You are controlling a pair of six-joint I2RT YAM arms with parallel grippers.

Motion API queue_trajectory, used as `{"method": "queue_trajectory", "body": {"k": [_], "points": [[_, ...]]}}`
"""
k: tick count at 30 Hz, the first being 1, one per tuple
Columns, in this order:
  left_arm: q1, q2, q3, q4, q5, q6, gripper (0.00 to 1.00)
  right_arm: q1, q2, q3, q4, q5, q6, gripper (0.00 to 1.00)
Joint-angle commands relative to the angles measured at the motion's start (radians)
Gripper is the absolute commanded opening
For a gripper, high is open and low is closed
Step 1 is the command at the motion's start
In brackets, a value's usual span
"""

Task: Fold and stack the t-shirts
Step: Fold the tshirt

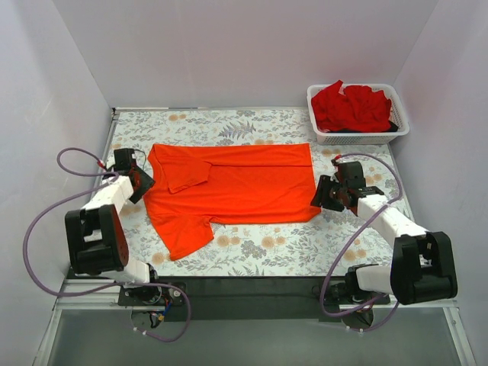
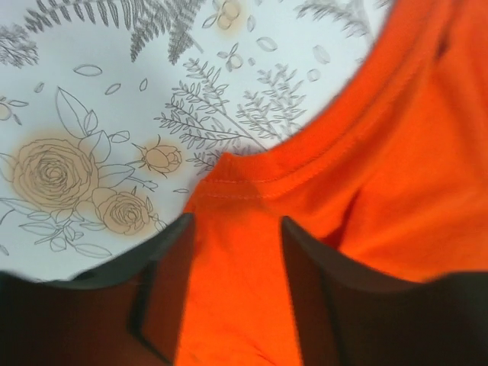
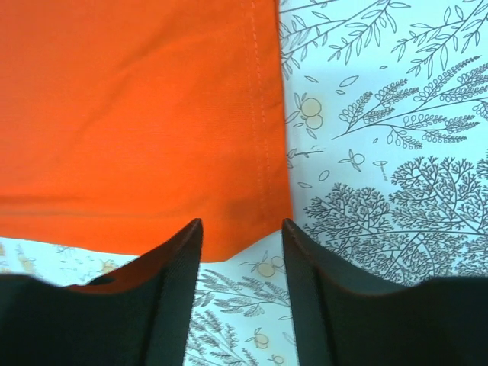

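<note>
A bright orange-red t-shirt [image 1: 244, 187] lies spread on the flowered table, its top part folded over and one sleeve pointing toward the near edge. My left gripper [image 1: 142, 183] is at the shirt's left edge. In the left wrist view the left gripper [image 2: 236, 221] is open, with the orange cloth [image 2: 396, 152] lying between its fingers. My right gripper [image 1: 321, 195] is at the shirt's right hem. In the right wrist view the right gripper [image 3: 241, 223] is open, and the hem corner [image 3: 252, 221] sits just between its tips. Deeper red t-shirts [image 1: 351, 107] are heaped in the basket.
A white mesh basket [image 1: 358, 138] stands at the back right corner of the table. White walls close in the table on three sides. Purple cables loop beside both arm bases.
</note>
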Motion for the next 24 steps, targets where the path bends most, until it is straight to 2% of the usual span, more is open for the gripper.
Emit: {"method": "queue_trajectory", "body": {"k": [1,4,7,15,24], "points": [[-0.007,-0.178,-0.019,0.0,-0.009,0.01,0.52,-0.01,-0.057,-0.005,-0.026,-0.027,0.031,0.56],[-0.03,-0.3,-0.083,0.001,0.002,0.013,0.57,-0.026,-0.078,-0.061,-0.023,-0.05,0.077,0.67],[-0.077,-0.404,-0.149,0.009,-0.008,0.033,0.58,-0.057,-0.101,-0.115,0.015,-0.085,0.123,0.72],[-0.185,-0.514,-0.238,0.02,-0.046,0.07,0.58,-0.085,-0.1,-0.186,0.127,-0.168,0.239,0.71],[-0.186,-0.499,-0.224,0.041,-0.003,0.073,0.58,-0.083,-0.04,-0.209,0.227,-0.232,0.322,0.7]]}}
